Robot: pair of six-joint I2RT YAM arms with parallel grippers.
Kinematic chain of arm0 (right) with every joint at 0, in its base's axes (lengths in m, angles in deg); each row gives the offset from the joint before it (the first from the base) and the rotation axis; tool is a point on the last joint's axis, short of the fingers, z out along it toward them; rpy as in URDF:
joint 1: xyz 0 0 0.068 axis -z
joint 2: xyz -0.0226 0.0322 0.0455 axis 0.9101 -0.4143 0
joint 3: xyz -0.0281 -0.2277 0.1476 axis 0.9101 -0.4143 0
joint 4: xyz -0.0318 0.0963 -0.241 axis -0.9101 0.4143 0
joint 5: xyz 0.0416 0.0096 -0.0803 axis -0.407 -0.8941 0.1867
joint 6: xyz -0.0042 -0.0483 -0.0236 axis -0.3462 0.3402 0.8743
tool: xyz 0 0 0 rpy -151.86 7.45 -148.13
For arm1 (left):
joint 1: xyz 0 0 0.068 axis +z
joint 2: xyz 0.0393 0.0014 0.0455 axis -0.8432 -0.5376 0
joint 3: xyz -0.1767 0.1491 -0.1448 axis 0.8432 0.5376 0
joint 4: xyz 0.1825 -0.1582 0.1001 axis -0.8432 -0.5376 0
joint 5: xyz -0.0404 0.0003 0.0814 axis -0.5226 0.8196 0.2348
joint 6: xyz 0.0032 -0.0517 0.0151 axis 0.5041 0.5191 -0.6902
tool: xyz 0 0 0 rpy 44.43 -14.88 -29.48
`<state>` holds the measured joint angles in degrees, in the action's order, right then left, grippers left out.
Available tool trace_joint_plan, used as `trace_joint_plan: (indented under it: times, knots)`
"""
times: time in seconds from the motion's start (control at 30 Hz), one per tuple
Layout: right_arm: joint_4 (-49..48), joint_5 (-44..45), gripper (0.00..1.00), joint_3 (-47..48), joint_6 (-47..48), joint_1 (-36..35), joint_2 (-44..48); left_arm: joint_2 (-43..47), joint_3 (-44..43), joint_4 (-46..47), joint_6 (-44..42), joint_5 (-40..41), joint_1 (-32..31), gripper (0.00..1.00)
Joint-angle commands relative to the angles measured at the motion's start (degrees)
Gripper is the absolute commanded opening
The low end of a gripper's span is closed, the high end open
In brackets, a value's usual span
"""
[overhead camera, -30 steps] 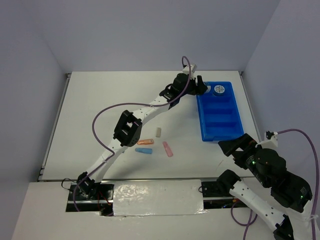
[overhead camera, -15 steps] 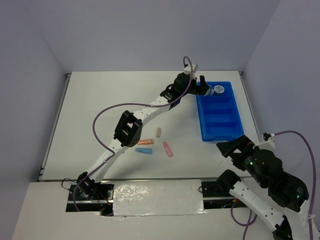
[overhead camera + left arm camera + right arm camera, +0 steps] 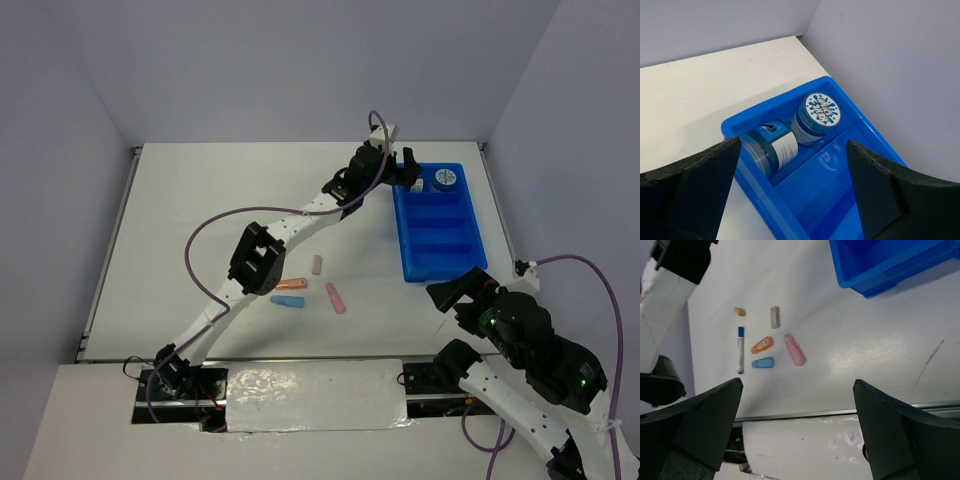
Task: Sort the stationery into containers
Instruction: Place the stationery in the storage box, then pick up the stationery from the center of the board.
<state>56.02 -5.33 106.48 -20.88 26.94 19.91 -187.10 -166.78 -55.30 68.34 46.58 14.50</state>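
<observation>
While left gripper point(image 3: 792, 187) is hanging wide, empty over tray point(image 3: 437, 245) rolls point(image 3: 822, 110), right gripper point(image 3: 797, 427), also wide, is sitting nearer pink piece point(image 3: 794, 349), lying slantwise to its left.

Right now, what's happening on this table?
The left gripper hangs open over the far end compartment of the blue tray, where an upright roll and a roll on its side sit. The right gripper is open and empty above the table. Unsorted there: pen, orange capsule, blue capsule, pink capsule, grey stub, tan stub.
</observation>
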Motion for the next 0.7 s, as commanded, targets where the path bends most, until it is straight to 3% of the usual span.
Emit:
trace_joint_plan:
  times: [0.0, 0.17, 0.27, 0.37, 0.47, 0.57, 0.6, 0.67]
  knots:
    - [-4.4, 2.0, 1.00, -0.6, 3.5, 0.0, -3.9, 8.1, -0.4, 0.5, -1.6, 1.4, -0.4, 0.99]
    - [-11.0, 3.3, 1.00, 1.2, 11.5, 0.2, -15.1, 25.1, 13.7, -7.2, -0.2, 5.2, 1.6, 0.99]
    - [-15.2, 0.7, 1.00, 1.7, 17.7, 0.3, -25.6, 34.7, 19.6, -18.8, 3.5, 9.1, 4.7, 0.99]
    - [-27.1, -7.4, 0.99, -0.2, 29.1, 0.0, -34.6, 41.8, 21.9, -36.4, 9.4, 15.7, 11.3, 0.99]
    - [-32.6, -13.7, 0.94, -0.6, 32.8, -0.8, -46.7, 49.6, 27.5, -56.6, 11.9, 15.1, 19.6, 0.99]
    - [-34.1, -14.6, 0.83, 3.2, 34.6, -3.4, -55.4, 55.8, 36.4, -60.7, 8.7, 13.6, 25.4, 0.97]
    - [-32.7, -10.6, 0.80, 9.6, 34.2, -7.4, -67.2, 65.2, 48.3, -61.1, 4.0, 14.7, 29.4, 0.97]
    - [-32.3, -10.1, 0.79, 12.0, 33.6, -9.3, -72.7, 69.3, 52.8, -61.6, 3.3, 15.0, 30.3, 0.98]
